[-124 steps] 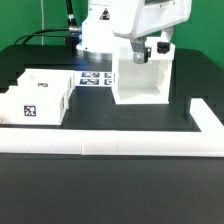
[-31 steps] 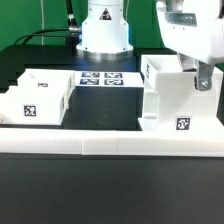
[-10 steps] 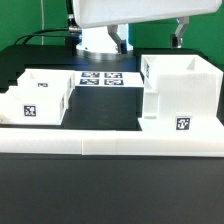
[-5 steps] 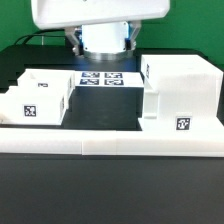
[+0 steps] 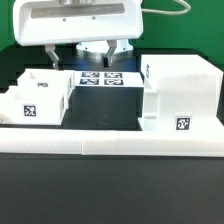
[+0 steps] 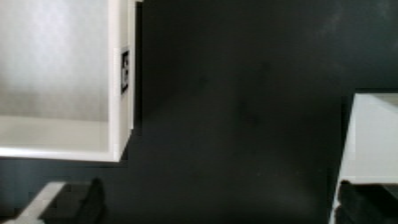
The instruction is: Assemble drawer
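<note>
The tall white drawer housing point(image 5: 180, 95) stands upright at the exterior view's right, a tag on its front, touching the border bars. The white open-top trays point(image 5: 35, 97) with tags sit at the exterior view's left. My gripper point(image 5: 82, 52) hangs above the table between them, open and empty, with its fingers point(image 5: 51, 55) spread wide. In the wrist view the gripper point(image 6: 214, 205) is over bare black table, with a white open part point(image 6: 63, 80) beside one finger and another white part point(image 6: 374, 140) beside the other; it touches neither.
The marker board point(image 5: 100, 77) lies flat at the back, below the gripper. A long low white border bar point(image 5: 110, 146) runs along the front and turns up the exterior view's right side point(image 5: 212, 118). The robot base stands behind the marker board.
The arm has moved from above the housing toward the exterior view's left and now hangs over the middle of the table. The housing and trays have not moved in the last second.
</note>
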{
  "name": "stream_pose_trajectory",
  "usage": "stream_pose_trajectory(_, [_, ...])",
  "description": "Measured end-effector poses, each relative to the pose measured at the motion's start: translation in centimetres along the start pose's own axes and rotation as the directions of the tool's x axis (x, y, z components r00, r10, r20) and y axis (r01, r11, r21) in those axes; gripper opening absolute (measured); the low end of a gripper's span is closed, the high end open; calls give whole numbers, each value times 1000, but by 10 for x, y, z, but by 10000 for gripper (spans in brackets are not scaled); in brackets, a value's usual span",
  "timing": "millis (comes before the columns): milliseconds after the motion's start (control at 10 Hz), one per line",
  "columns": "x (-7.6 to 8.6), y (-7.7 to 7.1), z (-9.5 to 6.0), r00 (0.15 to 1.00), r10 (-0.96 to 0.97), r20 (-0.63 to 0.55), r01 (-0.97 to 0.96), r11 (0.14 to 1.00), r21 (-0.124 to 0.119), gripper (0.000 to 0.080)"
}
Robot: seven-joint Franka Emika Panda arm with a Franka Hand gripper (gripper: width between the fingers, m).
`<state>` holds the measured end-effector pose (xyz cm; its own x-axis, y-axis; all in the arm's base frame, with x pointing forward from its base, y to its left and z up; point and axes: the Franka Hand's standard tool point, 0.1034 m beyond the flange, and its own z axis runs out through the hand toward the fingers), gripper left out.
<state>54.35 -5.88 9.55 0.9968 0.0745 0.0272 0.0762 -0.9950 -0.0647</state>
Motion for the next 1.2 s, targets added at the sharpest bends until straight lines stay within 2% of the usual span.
stream_pose_trajectory(200, [-1, 2, 2, 1000, -1, 4, 1, 1000, 0, 649])
stream_pose_trajectory(300, [-10, 15, 8, 1000, -7, 21, 6, 1000, 19, 649])
stream_pose_trajectory(400, [-18, 27, 19, 1000, 3, 16, -3, 1000, 6, 649])
stream_pose_trajectory(500, [-31, 33, 34, 1000, 11, 22, -11, 1000, 2, 649])
stream_pose_trajectory(700, [-40, 37, 49, 999, 12, 30, -12, 1000, -8, 649])
stream_pose_trajectory(900, [-47, 43, 71, 999, 29, 45, -28, 999, -18, 649])
stream_pose_trajectory(1200, [-51, 43, 83, 998, 30, 59, -29, 999, -22, 649])
